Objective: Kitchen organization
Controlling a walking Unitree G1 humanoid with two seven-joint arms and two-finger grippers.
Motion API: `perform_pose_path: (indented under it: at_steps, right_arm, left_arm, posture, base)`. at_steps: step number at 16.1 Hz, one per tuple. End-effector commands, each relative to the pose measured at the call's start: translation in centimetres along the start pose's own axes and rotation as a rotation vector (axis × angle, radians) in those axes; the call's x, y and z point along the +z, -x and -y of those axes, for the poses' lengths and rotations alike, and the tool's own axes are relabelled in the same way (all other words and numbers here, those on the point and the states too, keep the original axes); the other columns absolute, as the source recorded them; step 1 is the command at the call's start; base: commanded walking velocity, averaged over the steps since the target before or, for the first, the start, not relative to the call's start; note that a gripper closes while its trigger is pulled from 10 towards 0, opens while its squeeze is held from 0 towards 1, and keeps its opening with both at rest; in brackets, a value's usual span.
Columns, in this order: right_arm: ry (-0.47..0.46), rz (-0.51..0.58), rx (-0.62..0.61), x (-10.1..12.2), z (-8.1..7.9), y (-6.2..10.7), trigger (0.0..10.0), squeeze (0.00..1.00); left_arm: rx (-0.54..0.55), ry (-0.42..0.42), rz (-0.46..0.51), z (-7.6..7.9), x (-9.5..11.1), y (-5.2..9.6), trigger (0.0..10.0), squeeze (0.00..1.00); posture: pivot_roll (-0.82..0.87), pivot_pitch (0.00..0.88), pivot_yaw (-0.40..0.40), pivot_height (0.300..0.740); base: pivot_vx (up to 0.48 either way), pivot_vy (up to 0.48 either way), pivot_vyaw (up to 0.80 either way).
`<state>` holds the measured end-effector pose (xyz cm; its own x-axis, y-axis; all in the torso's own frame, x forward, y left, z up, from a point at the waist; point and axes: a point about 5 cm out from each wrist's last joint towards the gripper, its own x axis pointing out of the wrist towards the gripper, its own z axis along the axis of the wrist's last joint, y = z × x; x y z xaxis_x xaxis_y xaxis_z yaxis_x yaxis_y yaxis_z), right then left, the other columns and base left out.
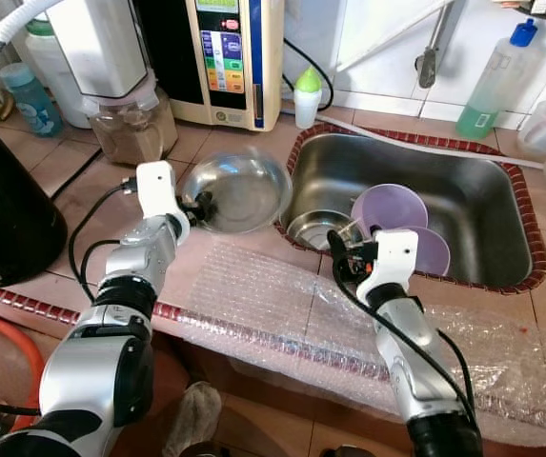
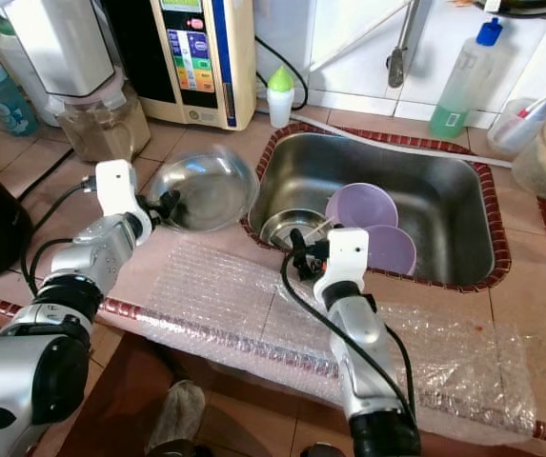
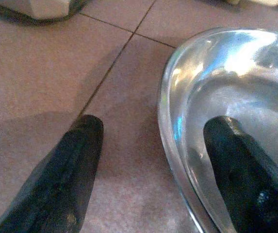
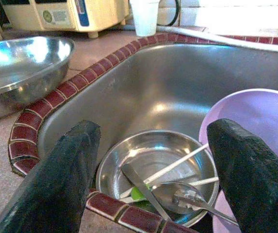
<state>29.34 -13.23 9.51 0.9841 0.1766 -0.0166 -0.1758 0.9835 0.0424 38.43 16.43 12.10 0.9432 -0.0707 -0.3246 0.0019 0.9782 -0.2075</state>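
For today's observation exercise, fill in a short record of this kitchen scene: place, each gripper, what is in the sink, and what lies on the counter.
Place: tiled counter with a steel sink
Left gripper: open, fingers astride the rim of the big steel bowl on the counter
Right gripper: open, at the sink's near edge above the small steel bowl
In sink: small steel bowl with cutlery, two purple plates
Counter front: bubble wrap

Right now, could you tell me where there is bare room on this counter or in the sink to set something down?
Bubble wrap between the hands is bare, as is the sink's right half. Crowded: the sink's near-left corner with small bowl and purple plates, and the back-left appliances beyond the big bowl.
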Motion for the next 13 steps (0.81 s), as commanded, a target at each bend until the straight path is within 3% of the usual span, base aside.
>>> perform_pose_path:
  at_steps: [1, 13]
  right_arm:
    - [-0.01, -0.081, 0.002, -1.5, 0.1, 0.2, 10.0, 0.0]
    - [0.006, -0.086, 0.032, -1.4, -0.2, -0.8, 10.0, 0.0]
  left_arm:
    - [0.029, 0.002, -0.019, -0.5, -0.1, 0.0, 0.0, 0.0]
    - [0.058, 0.042, -0.028, -2.1, 0.0, 0.3, 0.0, 0.0]
  posture:
    - [-0.04, 0.05, 0.067, 0.74]
    - [-0.01, 0.032, 0.051, 0.74]
  base:
    - [0.0, 0.0, 0.0]
    - [0.0, 0.0, 0.0]
